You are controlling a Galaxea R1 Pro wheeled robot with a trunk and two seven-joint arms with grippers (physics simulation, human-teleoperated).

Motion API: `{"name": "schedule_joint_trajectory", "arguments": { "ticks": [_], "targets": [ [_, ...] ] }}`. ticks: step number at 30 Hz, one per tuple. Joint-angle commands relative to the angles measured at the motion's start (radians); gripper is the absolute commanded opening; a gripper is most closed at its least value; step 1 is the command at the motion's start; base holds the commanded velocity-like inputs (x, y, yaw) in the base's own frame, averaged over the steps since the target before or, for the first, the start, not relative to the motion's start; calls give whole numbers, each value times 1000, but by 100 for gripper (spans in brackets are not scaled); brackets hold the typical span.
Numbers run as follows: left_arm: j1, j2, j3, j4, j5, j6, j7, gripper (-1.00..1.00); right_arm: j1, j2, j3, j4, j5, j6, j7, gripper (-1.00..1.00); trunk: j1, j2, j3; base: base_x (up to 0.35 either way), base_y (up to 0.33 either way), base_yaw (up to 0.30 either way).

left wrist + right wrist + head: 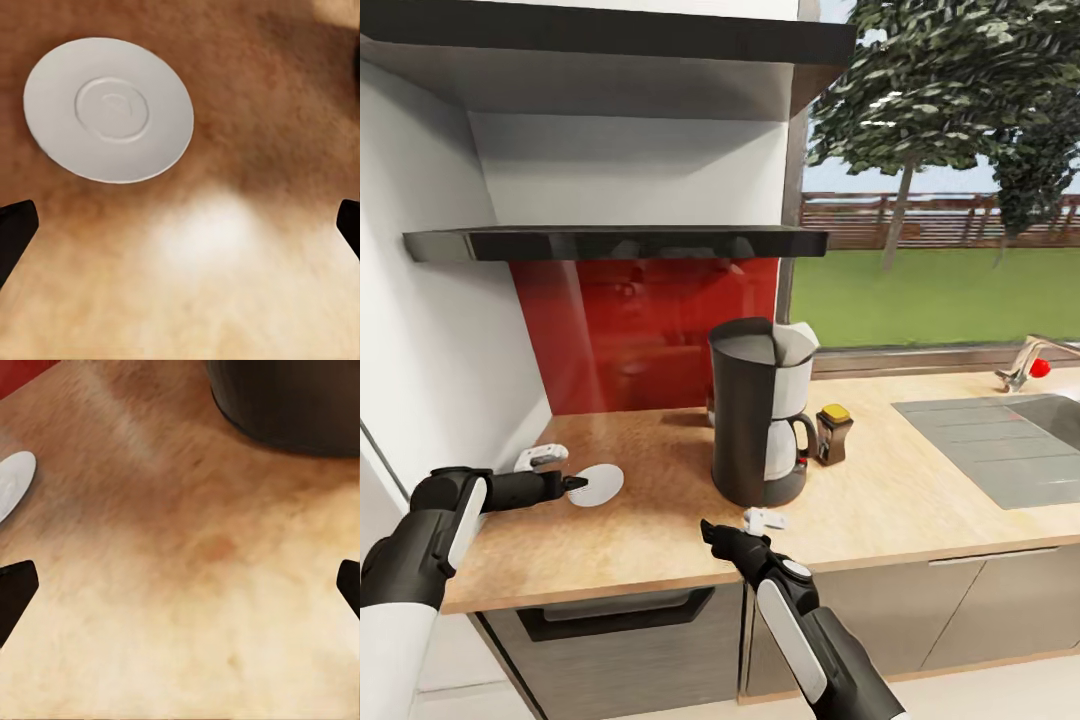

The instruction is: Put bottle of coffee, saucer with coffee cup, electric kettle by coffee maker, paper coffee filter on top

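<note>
Left jaws (180,217) spread wide, empty, saucer (109,110) just ahead on the bench (247,300); right jaws (180,585) apart too, short of the coffee maker (289,401).

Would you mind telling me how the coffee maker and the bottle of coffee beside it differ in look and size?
The coffee maker is tall and dark grey, with a white paper filter at its top; the bottle of coffee is far shorter, reaching only about its carafe. The coffee maker is broad with a curved body, while the bottle is a slim jar with a yellow lid. Both stand upright on the countertop, side by side.
</note>
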Motion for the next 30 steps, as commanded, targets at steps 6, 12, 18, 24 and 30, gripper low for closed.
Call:
{"name": "schedule_joint_trajectory", "arguments": {
  "ticks": [6, 12, 18, 24, 30],
  "targets": [
    [-10, 1, 1, 0, 3, 7, -1, 100, -1, 0, 1, -1, -10, 2, -8, 100, 1, -2, -2, 255, 153, 0],
    [-36, 2, 1, 0, 3, 13, -1, 100, -1, 0, 2, -1, -10, 2, -7, 100, 1, -2, -2, 70, 40, 0],
    [-126, 15, 2, 122, 3, 25, -2, 100, -1, 0, 45, -2, -71, 3, -8, 100, 1, -2, -2, 8, 5, 0],
    [-211, 50, 2, 307, 3, 26, -2, 100, -1, 0, 103, -6, -201, 5, -9, 100, 1, -2, -2, 0, 0, 0],
    [-252, 57, 1, 360, 3, 26, -2, 100, -1, 0, 145, -12, -232, 4, -9, 100, 1, -2, -2, 0, 0, 0]
  ]
}}
